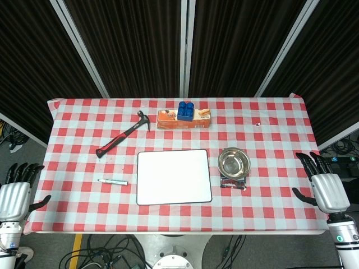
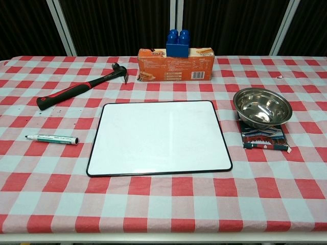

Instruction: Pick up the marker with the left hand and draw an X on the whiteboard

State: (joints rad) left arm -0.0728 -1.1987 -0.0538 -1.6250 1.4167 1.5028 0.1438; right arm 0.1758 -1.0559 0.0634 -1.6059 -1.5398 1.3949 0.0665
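Item: slim white marker with green label and dark tip [image 2: 51,138], lying flat on the red-and-white checked worktop [image 2: 163,204], just left of the white rectangular whiteboard with black rim [image 2: 159,138], parallel to the board's near and far edges, dark tip away from the board

Handling, by judgement: light, rigid, round-bodied; likely to roll or skid on the cloth if nudged from one side. Best taken at mid-barrel, pinched across its width from above, leaving the tip end free. Cap appears to be off, so nothing would need dealing with before a line can be drawn; the pictures do not settle this

Board: thin, smooth, unmarked, lying flat; may slide under pen pressure

Left hand [image 1: 15,196]: off the worktop's near-left corner, fingers apart, holding nothing, well apart from the marker

Right hand [image 1: 327,189]: beside the worktop's near-right edge, fingers spread, empty

Also present: black-and-red claw hammer [image 2: 82,88] beyond the marker; orange carton [image 2: 175,65] carrying a blue toy brick [image 2: 178,43]; steel bowl [image 2: 262,106] resting on a dark sachet [image 2: 265,139], right of the board
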